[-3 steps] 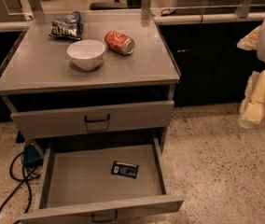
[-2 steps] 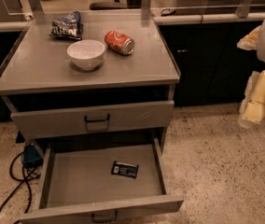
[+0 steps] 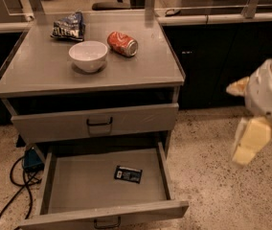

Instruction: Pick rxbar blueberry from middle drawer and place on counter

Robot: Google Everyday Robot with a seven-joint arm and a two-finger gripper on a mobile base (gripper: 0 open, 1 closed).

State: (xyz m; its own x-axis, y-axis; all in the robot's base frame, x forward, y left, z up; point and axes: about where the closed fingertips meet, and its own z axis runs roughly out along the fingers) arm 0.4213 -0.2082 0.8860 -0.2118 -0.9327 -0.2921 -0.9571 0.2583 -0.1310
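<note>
On the bare floor of the middle drawer (image 3: 78, 188), the rxbar blueberry (image 3: 128, 174) is seen lying flat, right of centre, with its long side roughly in line with the drawer front and only slightly turned. None of the drawer's low sides is touched by it. The drawer is pulled out toward the camera, and a small black handle is seen on its front at the bottom edge of the view.

Directly above it, the upper drawer (image 3: 141, 120) is shut, its own black handle set at the middle of the front.

On the worktop (image 3: 40, 73), three things are carried. A white bowl (image 3: 88, 55) is set upright near the middle. A red soda can (image 3: 122, 43) is laid on its side just behind and to the right of the bowl, close to it but apart. A blue chip bag (image 3: 69, 27) is placed toward the back left.

At the right edge of the view, the end effector (image 3: 248, 145) is held over the speckled floor (image 3: 212, 181), well apart from the cabinet and from the bar. It is open; the bar is not in its hold.

Left of the open drawer, a black cable (image 3: 12, 178) is looped on the floor.
</note>
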